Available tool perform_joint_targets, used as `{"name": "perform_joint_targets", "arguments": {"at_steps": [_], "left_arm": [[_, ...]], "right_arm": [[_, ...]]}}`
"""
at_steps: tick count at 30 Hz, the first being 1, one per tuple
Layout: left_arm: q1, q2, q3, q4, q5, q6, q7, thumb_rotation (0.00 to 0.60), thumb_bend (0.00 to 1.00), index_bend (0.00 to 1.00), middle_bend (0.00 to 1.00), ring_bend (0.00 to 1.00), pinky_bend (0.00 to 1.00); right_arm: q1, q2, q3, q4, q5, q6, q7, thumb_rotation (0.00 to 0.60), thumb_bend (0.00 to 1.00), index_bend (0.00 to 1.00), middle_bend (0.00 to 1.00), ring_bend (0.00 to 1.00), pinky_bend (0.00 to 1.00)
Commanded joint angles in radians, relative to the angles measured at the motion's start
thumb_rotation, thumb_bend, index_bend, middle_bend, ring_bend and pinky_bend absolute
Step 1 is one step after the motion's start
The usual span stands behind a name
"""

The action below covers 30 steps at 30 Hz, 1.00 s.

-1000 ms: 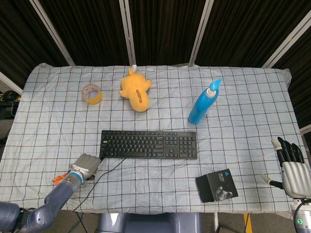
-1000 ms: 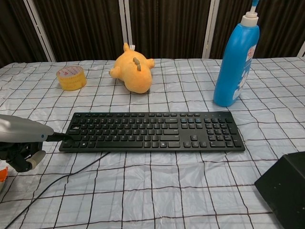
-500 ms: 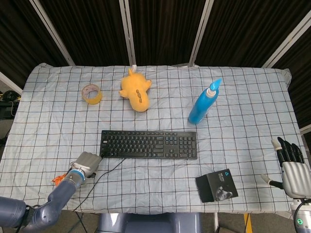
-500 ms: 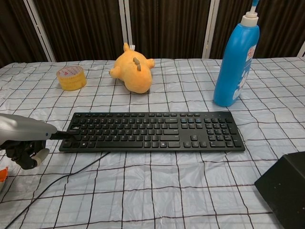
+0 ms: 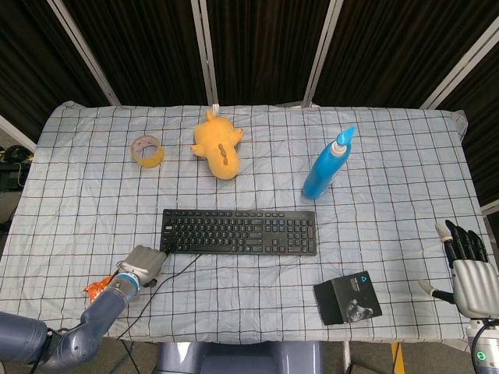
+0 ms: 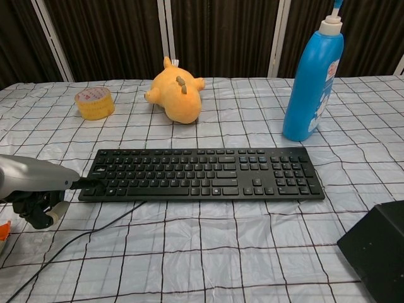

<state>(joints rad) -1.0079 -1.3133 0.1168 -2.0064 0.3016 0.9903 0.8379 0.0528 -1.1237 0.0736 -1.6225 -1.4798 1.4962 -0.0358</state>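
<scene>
My left hand (image 5: 143,265) (image 6: 35,192) hovers low over the cloth at the front left, index finger stretched out, the other fingers curled in and holding nothing. It sits just off the left end of the black keyboard (image 5: 238,231) (image 6: 202,173), right by the keyboard's cable (image 6: 82,235). An orange wrapper (image 5: 93,288) lies just left of that arm. My right hand (image 5: 470,271) stands at the table's right front edge, fingers straight and apart, empty. It shows in the head view only.
A yellow plush toy (image 5: 218,146) (image 6: 177,95), a roll of yellow tape (image 5: 146,150) (image 6: 93,103) and a blue pump bottle (image 5: 327,166) (image 6: 312,79) stand behind the keyboard. A black box (image 5: 348,297) (image 6: 379,249) lies at the front right.
My left hand has crept right and slightly forward, closing on the keyboard's left end. The right hand has not moved.
</scene>
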Motion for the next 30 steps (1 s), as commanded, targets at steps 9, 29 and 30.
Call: {"name": "perform_joint_targets", "arguments": {"at_steps": [9, 29, 30], "left_arm": [[-0.023, -0.002, 0.016, -0.001, -0.020, -0.003, -0.008, 0.600, 0.79, 0.00, 0.82, 0.71, 0.51], [0.022, 0.095, -0.010, -0.087, 0.156, 0.120, -0.119, 0.600, 0.76, 0.00, 0.61, 0.52, 0.36], [0.039, 0.110, -0.011, -0.103, 0.196, 0.142, -0.137, 0.600, 0.74, 0.00, 0.51, 0.44, 0.32]], "right_arm": [[0.000, 0.000, 0.000, -0.001, 0.001, -0.001, 0.000, 0.600, 0.05, 0.04, 0.00, 0.00, 0.00], [-0.001, 0.001, 0.000, 0.000, 0.002, 0.000, -0.002, 0.600, 0.05, 0.04, 0.00, 0.00, 0.00], [-0.001, 0.001, 0.000, 0.000, 0.002, -0.001, -0.002, 0.600, 0.05, 0.04, 0.00, 0.00, 0.00]]}}
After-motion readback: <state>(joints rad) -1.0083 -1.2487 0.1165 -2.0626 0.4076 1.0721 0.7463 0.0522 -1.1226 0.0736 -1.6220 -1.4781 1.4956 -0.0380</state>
